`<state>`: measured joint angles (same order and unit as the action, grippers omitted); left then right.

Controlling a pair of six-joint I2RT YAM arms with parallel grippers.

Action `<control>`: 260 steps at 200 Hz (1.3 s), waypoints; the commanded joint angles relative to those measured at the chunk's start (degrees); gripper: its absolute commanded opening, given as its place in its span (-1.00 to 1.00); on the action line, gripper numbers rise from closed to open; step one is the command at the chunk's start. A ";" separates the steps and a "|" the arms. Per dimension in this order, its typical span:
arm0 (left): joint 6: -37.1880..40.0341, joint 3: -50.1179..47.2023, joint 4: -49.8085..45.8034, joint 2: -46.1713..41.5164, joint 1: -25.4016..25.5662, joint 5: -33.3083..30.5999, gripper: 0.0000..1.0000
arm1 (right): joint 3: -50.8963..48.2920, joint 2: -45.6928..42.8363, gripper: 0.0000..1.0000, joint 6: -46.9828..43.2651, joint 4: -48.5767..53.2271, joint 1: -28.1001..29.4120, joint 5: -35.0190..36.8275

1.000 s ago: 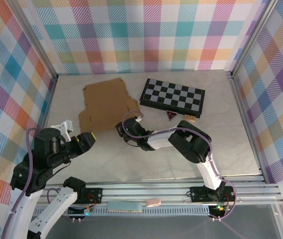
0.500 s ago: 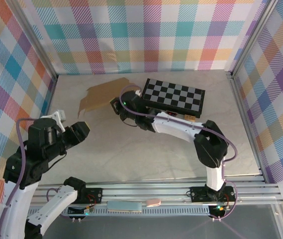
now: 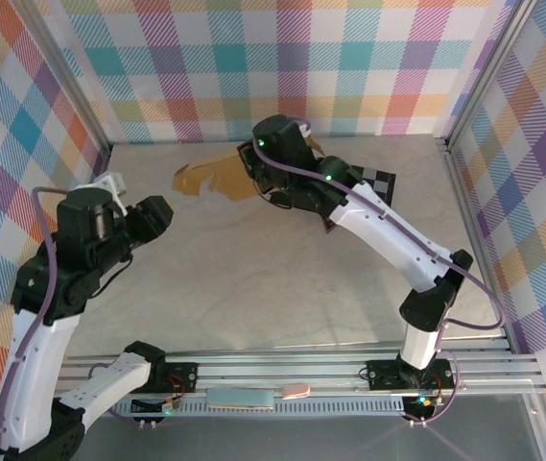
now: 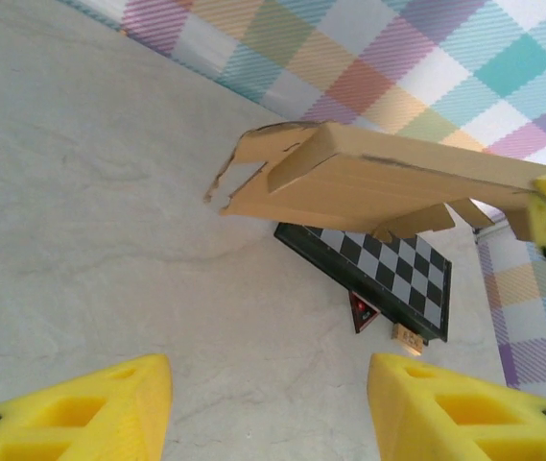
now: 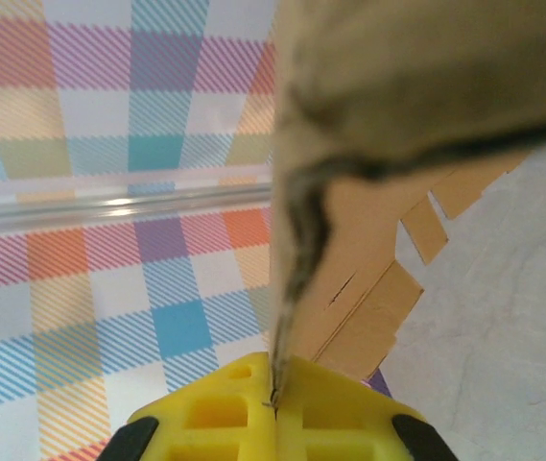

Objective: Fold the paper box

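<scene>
While pinching the paper box (image 3: 210, 175) aloft beside the checkered board (image 4: 378, 274) in the clamped right gripper (image 5: 273, 408), seems barely begun; next needs the parted, empty left gripper (image 4: 268, 403) on a flap.

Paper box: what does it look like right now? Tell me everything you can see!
The paper box is plain brown cardboard with no print. It is a cut-out sheet with flaps and small tabs along its edges, bent along a fold but not yet a closed box. It hangs tilted in the air above the table, near the back wall. The right gripper is shut on one edge and holds it up; nothing else touches it.
</scene>
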<state>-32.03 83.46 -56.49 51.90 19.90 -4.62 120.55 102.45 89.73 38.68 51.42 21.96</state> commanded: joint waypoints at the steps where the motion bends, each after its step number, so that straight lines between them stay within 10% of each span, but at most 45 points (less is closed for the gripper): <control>1: 5.52 -1.63 7.59 2.37 0.26 5.72 0.08 | 3.23 -1.77 -1.00 6.02 13.23 -1.86 3.43; 115: 29.16 -28.03 63.06 11.26 1.00 15.00 0.26 | 9.80 -6.08 -1.00 7.98 24.87 -10.87 -3.95; 227: 31.51 -16.54 71.57 32.76 5.24 18.99 0.26 | 9.44 -7.20 -1.00 9.93 27.80 -16.95 -11.19; 260: 30.59 -14.14 71.96 35.54 5.90 21.25 -0.08 | 9.05 -6.92 -1.00 10.46 27.36 -18.32 -13.22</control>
<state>-1.76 66.59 12.25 86.50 25.21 14.11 128.75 96.99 97.89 64.16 34.15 10.59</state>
